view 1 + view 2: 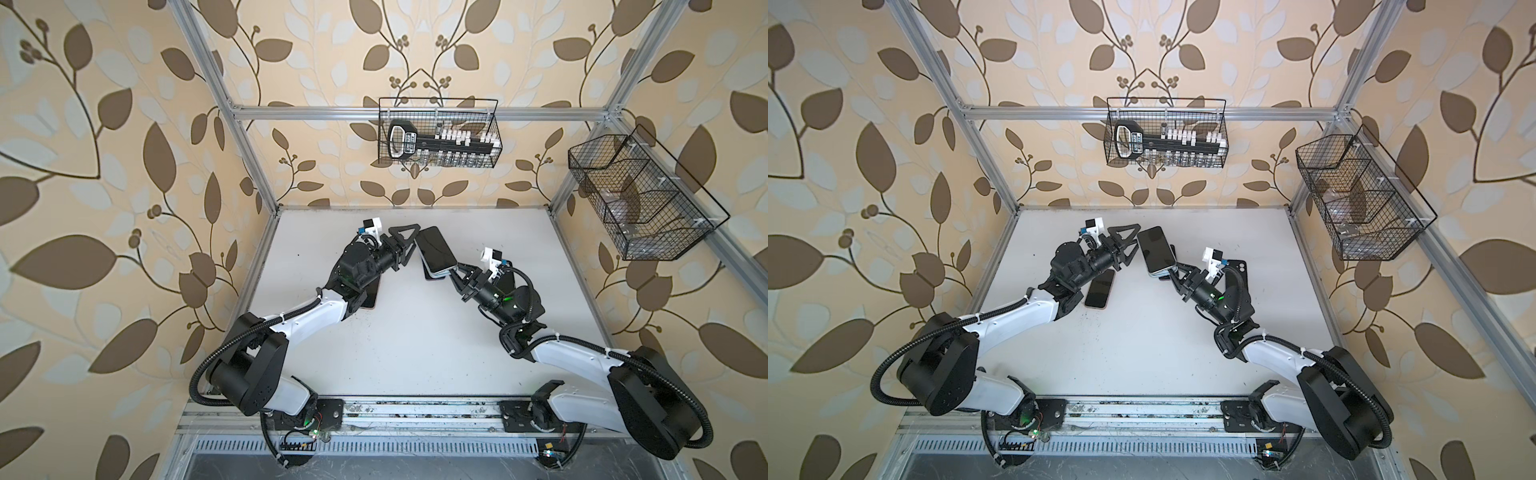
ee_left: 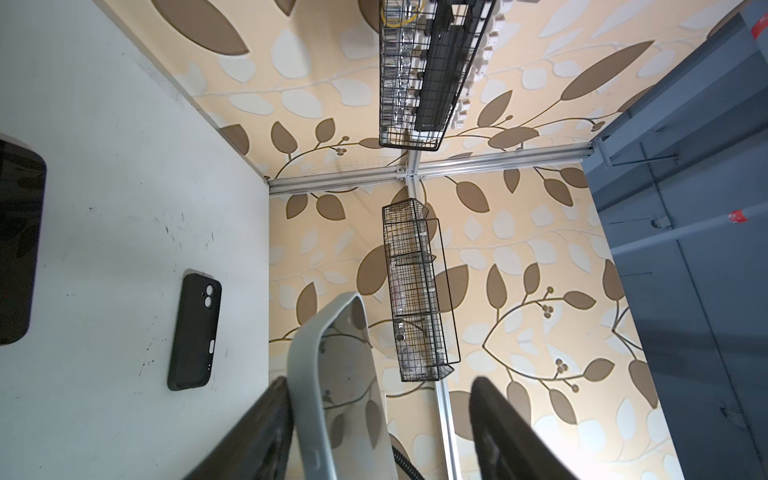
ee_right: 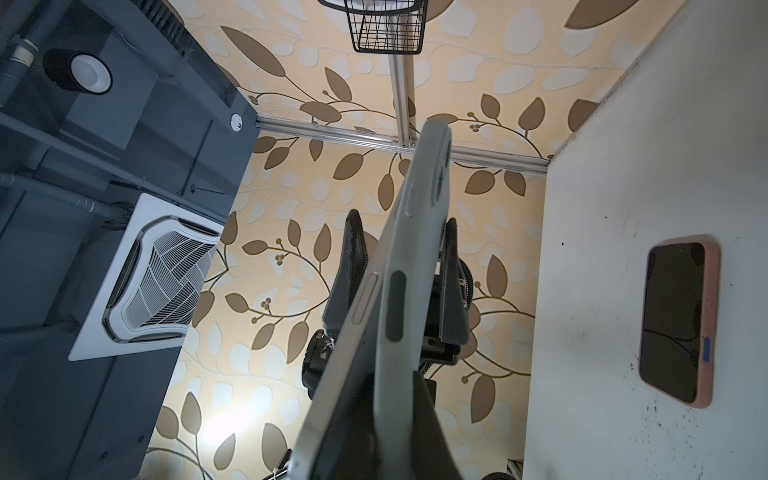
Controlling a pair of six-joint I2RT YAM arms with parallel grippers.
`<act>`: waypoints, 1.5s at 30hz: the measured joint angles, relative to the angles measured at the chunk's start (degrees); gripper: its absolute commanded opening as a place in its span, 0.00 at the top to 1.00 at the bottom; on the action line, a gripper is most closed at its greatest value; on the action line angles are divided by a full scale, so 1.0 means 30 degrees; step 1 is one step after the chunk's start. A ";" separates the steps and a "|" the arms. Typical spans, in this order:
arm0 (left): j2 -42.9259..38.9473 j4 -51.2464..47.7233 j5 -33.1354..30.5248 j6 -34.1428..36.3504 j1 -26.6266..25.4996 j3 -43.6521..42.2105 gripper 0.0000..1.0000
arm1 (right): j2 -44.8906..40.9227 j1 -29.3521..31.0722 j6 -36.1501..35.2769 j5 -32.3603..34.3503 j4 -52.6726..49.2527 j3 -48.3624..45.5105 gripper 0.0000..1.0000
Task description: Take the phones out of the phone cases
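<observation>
My right gripper (image 1: 455, 271) (image 1: 1173, 272) holds the phone (image 1: 434, 249) (image 1: 1154, 249) in the air above the middle of the table, screen up, gripped at its near end. In the right wrist view the pale grey phone case (image 3: 419, 232) stands a little apart from the phone's silver edge (image 3: 365, 299) at the end between my right gripper (image 3: 390, 395). My left gripper (image 1: 411, 245) (image 1: 1133, 245) is open at the phone's left edge. In the left wrist view the phone case rim (image 2: 307, 374) lies against one finger (image 2: 266, 415), well clear of the other.
A second phone in a pink case (image 1: 1099, 293) (image 3: 677, 320) lies on the table under the left arm. An empty black case (image 2: 195, 332) (image 1: 1237, 270) lies beside the right arm. Wire baskets hang on the back wall (image 1: 438, 133) and the right wall (image 1: 640, 199).
</observation>
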 measured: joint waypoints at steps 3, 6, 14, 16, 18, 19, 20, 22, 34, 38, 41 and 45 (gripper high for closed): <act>-0.0015 -0.0240 -0.0022 0.0146 0.0000 0.0000 0.19 | 0.0255 -0.0036 -0.0007 0.0058 0.0036 0.0000 1.00; -0.0095 -0.0714 -0.0015 0.0393 0.0000 -0.0007 0.13 | 0.0670 -0.0087 0.0000 0.0080 0.0270 0.0007 1.00; -0.1741 -0.3315 -0.0168 0.1362 0.0000 0.0000 0.01 | 0.1413 -0.0109 -0.0015 0.0408 0.0627 0.0007 1.00; -0.2433 -0.4044 -0.0255 0.1632 0.0000 0.0000 0.01 | 0.1647 -0.0109 -0.0007 0.0423 0.0860 0.0029 1.00; -0.3038 -0.4692 -0.0328 0.1865 0.0000 0.0000 0.01 | 0.1843 -0.0109 -0.0015 0.0466 0.1020 0.0036 1.00; -0.3308 -0.5005 -0.0393 0.1945 0.0000 0.0000 0.01 | 0.1931 -0.0109 -0.0015 0.0495 0.1115 0.0036 1.00; -0.3534 -0.5362 -0.0459 0.1960 0.0000 0.0029 0.01 | 0.2025 -0.0109 -0.0015 0.0525 0.1195 0.0036 1.00; -0.3905 -0.5960 -0.0532 0.1923 0.0000 0.0036 0.01 | 0.2164 -0.0102 -0.0036 0.0597 0.1348 0.0051 1.00; -0.6273 -1.0717 -0.1253 -0.2062 -0.1362 0.0670 0.01 | 0.3002 0.0248 -0.0816 0.1632 0.1909 0.0867 1.00; -0.6353 -1.0673 -0.1668 -0.3563 -0.2441 0.0284 0.01 | 0.3271 0.0619 -0.1304 0.2091 0.2033 0.1173 1.00; -0.6353 -1.0724 -0.2047 -0.4189 -0.2943 0.0022 0.01 | 0.3548 0.0889 -0.1632 0.2426 0.2149 0.1326 1.00; -0.6368 -1.0469 -0.2375 -0.4590 -0.3184 0.0022 0.01 | 0.3891 0.1239 -0.1909 0.2827 0.2339 0.1399 1.00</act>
